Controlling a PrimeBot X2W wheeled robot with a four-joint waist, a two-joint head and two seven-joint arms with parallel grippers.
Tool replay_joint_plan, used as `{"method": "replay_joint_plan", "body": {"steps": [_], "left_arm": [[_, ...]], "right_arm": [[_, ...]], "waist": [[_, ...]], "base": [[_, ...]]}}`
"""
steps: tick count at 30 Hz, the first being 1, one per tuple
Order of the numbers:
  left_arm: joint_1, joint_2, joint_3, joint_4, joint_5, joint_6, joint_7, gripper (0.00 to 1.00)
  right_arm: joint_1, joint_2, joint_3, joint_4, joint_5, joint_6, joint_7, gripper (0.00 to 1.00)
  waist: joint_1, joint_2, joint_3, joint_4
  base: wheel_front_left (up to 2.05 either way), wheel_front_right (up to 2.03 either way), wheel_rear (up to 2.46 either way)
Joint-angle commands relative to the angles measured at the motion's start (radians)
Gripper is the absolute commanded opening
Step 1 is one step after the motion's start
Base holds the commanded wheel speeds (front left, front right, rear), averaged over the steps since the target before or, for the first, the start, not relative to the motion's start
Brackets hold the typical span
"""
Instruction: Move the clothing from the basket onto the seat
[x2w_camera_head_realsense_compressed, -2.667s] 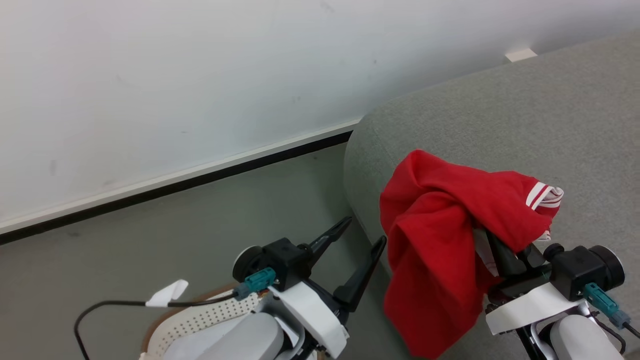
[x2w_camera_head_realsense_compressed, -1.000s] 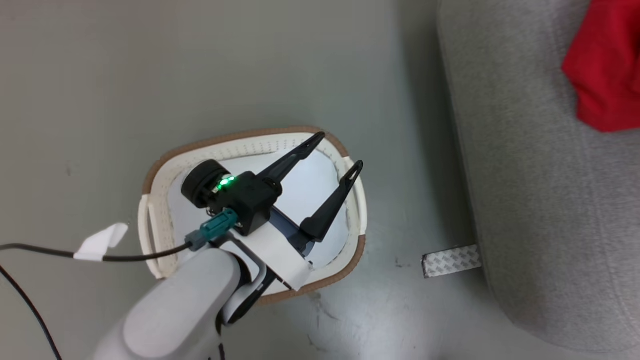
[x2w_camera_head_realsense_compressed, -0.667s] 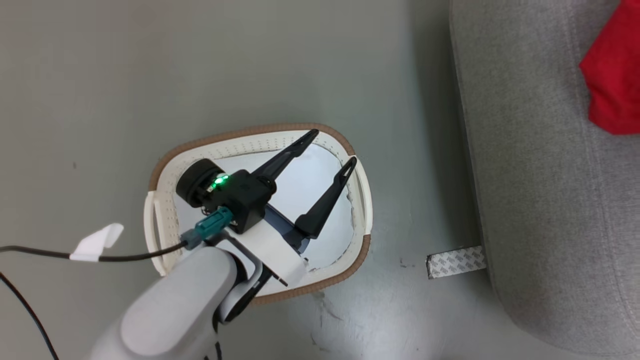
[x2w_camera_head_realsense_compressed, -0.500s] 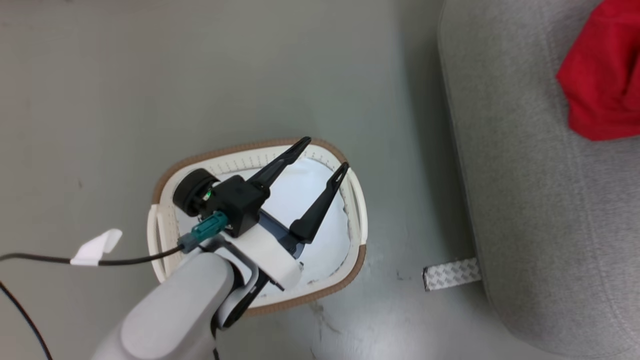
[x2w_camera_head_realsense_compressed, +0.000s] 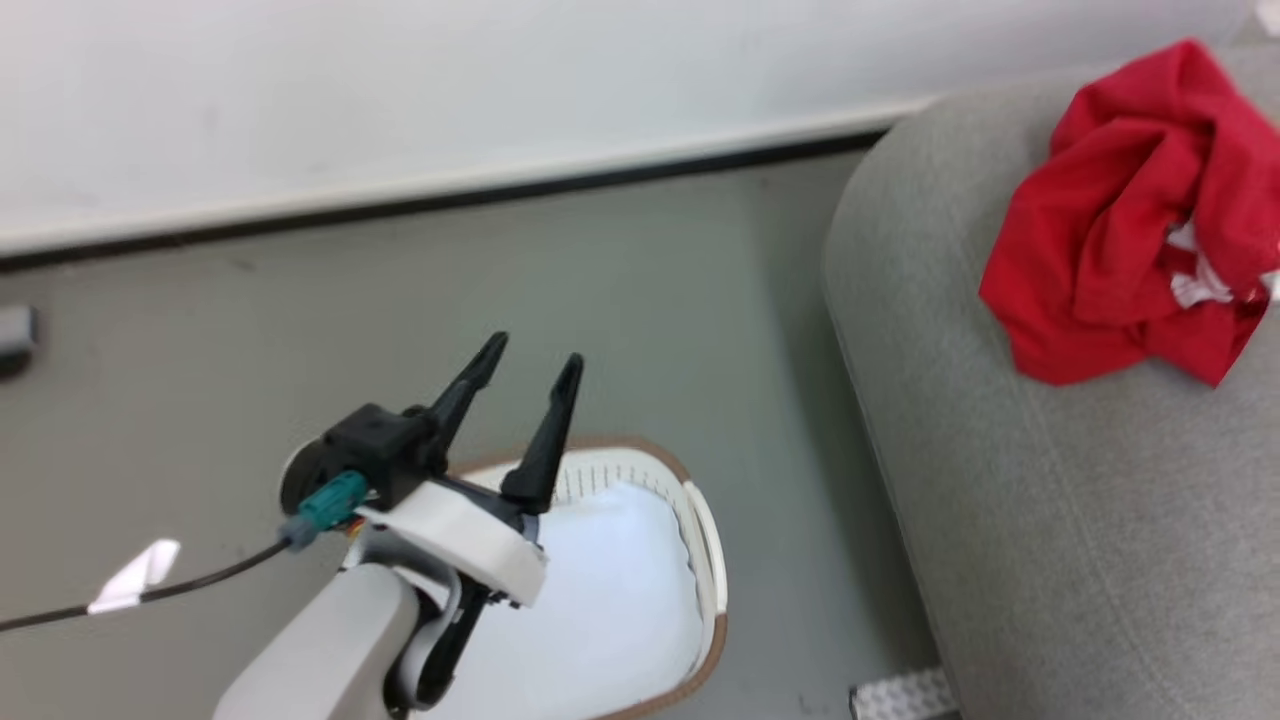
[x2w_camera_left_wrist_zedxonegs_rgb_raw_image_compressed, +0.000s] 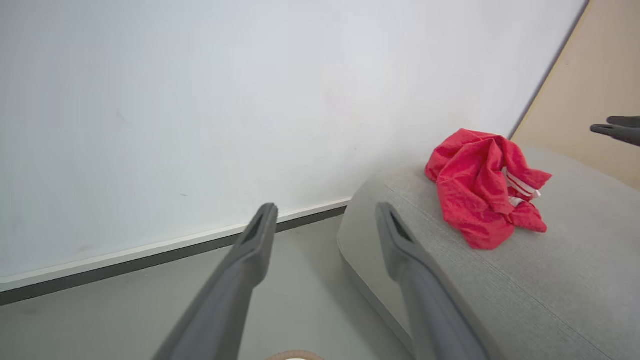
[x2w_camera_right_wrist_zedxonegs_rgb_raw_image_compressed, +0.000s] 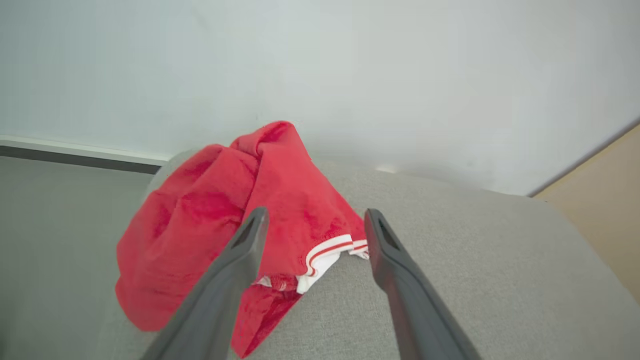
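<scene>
Right gripper (x2w_camera_right_wrist_zedxonegs_rgb_raw_image_compressed: 315, 216) has its fingers spread and empty, pointing at the clothing (x2w_camera_right_wrist_zedxonegs_rgb_raw_image_compressed: 210, 220). That is a crumpled red heap just ahead of its tips, on the seat (x2w_camera_right_wrist_zedxonegs_rgb_raw_image_compressed: 450, 280) near the rounded corner, too bunched to show a long axis. Left gripper (x2w_camera_head_realsense_compressed: 533, 355), also spread, hovers above the basket (x2w_camera_head_realsense_compressed: 700, 520), well apart from the heap. No writing is readable, only white hem stripes.
</scene>
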Motion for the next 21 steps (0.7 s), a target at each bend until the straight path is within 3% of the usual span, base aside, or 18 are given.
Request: {"method": "replay_joint_plan", "body": {"steps": [1, 6, 12, 16, 21], "left_arm": [[0.036, 0.005, 0.029, 0.0, -0.012, 0.015, -0.008, 1.0], [0.099, 0.017, 0.089, -0.009, -0.026, 0.029, -0.006, 1.0], [0.21, 0.027, 0.193, -0.042, -0.026, 0.063, -0.007, 1.0], [0.292, 0.009, 0.287, -0.07, -0.051, 0.083, -0.007, 1.0], [0.386, -0.024, 0.386, -0.11, 0.013, 0.085, -0.007, 1.0]], "right_arm": [[0.038, -0.013, 0.001, -0.052, 0.019, -0.002, -0.027, 1.0], [0.103, -0.004, -0.026, -0.173, 0.017, -0.002, -0.097, 1.0], [0.287, 0.075, -0.137, -0.382, 0.007, -0.002, -0.198, 1.0], [0.437, 0.148, -0.235, -0.517, -0.035, -0.002, -0.23, 1.0], [0.648, 0.307, -0.366, -0.663, -0.091, -0.002, -0.26, 1.0]], "waist": [[0.0001, 0.0, -0.12, 0.022], [0.0001, 0.0, -0.193, 0.043], [0.0001, 0.0, -0.249, 0.084], [0.0001, 0.0, -0.26, 0.108], [0.0001, 0.0, -0.271, 0.135]], "base": [[0.0, 0.0, 0.0], [0.0, 0.0, 0.0], [0.0, 0.0, 0.0], [0.0, 0.0, 0.0], [0.0, 0.0, 0.0]]}}
